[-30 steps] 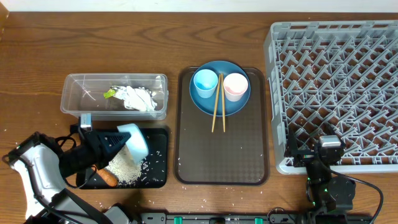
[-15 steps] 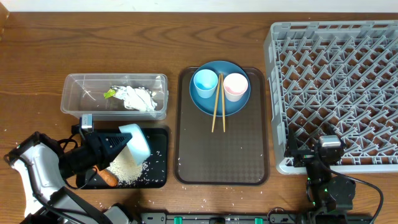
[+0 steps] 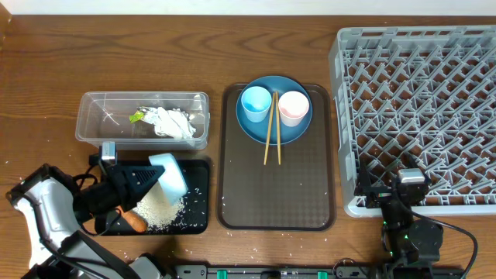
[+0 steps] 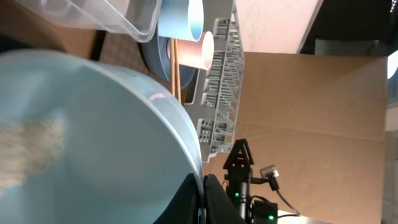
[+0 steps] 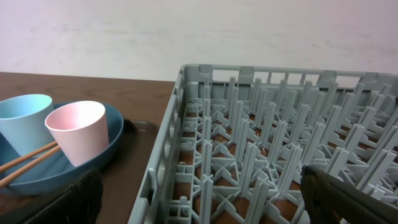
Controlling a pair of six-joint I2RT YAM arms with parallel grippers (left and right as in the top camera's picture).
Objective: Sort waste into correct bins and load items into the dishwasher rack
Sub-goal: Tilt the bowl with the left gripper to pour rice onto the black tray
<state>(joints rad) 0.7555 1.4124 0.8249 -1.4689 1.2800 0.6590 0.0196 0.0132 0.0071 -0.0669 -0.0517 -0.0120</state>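
Overhead view. Brown wooden table (image 3: 46,62).
- Clear tub (image 3: 93,124), upper left: holds crumpled white tissues (image 3: 172,122) and a yellow-green wrapper (image 3: 137,117).
- Black tray (image 3: 198,221), just in front of the tub: holds a heap of white rice (image 3: 159,208) and an orange carrot (image 3: 136,223). A few grains lie on the table nearby.
- White-and-light-blue bowl (image 3: 170,177): tipped on its side over the black tray, mouth turned toward the rice, gripped at the rim by the left hand (image 3: 146,183).
- Brown serving tray (image 3: 279,194), centre: carries the blue plate (image 3: 267,136) at its far end. On the plate stand the light blue cup (image 3: 255,105) and the pale pink cup (image 3: 294,108), with two wooden chopsticks (image 3: 270,136) between them, their ends reaching onto the serving tray.
- Grey dishwasher rack (image 3: 418,93), right.
- Right hand (image 3: 403,192): at the rack's near left corner.

Left wrist view. The bowl's pale blue inside fills most of the frame, with a smear of rice at the left; the hand is clamped narrowly on the rim at the bottom edge. Beyond lie the tub corner, both cups, the chopsticks and the rack.

Right wrist view. Pale wall behind. The rack fills the right side; the pink cup, blue cup, chopsticks and plate sit at the left. The dark fingers (image 5: 74,196) show at both lower corners, spread wide.
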